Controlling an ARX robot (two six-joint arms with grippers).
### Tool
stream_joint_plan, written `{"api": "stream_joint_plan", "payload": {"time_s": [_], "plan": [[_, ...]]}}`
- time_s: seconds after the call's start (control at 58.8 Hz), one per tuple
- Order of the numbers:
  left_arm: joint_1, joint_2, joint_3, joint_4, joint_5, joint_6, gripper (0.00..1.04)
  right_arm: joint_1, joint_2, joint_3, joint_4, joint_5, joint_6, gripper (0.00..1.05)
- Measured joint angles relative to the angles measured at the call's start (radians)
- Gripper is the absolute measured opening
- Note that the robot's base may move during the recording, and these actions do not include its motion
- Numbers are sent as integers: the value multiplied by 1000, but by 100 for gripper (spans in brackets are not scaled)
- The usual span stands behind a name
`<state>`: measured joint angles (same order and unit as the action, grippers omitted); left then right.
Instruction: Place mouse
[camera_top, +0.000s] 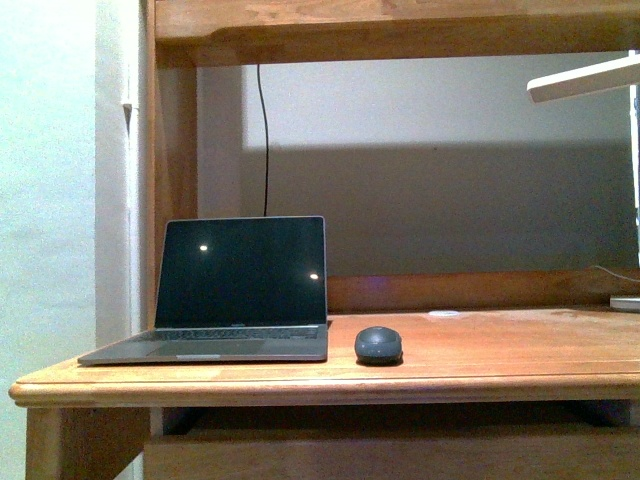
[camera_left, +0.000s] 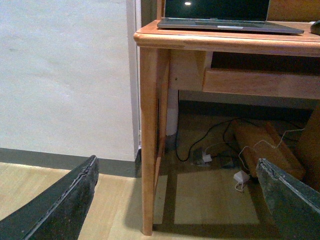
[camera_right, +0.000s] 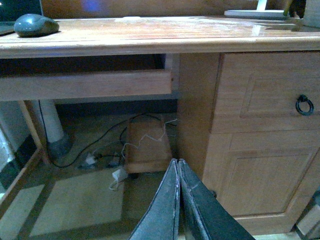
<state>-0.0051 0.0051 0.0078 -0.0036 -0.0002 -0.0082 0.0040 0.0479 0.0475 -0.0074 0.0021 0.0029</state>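
Front view showed the mouse (camera_top: 378, 344) probably already placed beside the laptop (camera_top: 235, 290); your left gripper (camera_left: 175, 200) gaped, right gripper (camera_right: 179, 200) pinched empty—retreat clear.

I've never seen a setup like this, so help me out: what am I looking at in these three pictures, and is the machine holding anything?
It is a robot with two arms, each ending in a gripper. One camera on its body faces a wooden desk with an open laptop, screen dark, and a small dark mouse beside it. The other two cameras sit on the wrists, low, looking under the desk at cables on the floor. The left gripper is open, the right gripper is shut with nothing in it. Nothing is held.
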Motion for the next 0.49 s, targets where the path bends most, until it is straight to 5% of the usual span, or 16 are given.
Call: {"api": "stream_joint_plan", "payload": {"time_s": [0.34, 0.494], "plan": [[0, 0, 0, 0, 0, 0, 97, -1, -41, -32, 5, -2, -1, 3], [0, 0, 0, 0, 0, 0, 97, -1, -41, -32, 5, -2, 0, 30]]}}
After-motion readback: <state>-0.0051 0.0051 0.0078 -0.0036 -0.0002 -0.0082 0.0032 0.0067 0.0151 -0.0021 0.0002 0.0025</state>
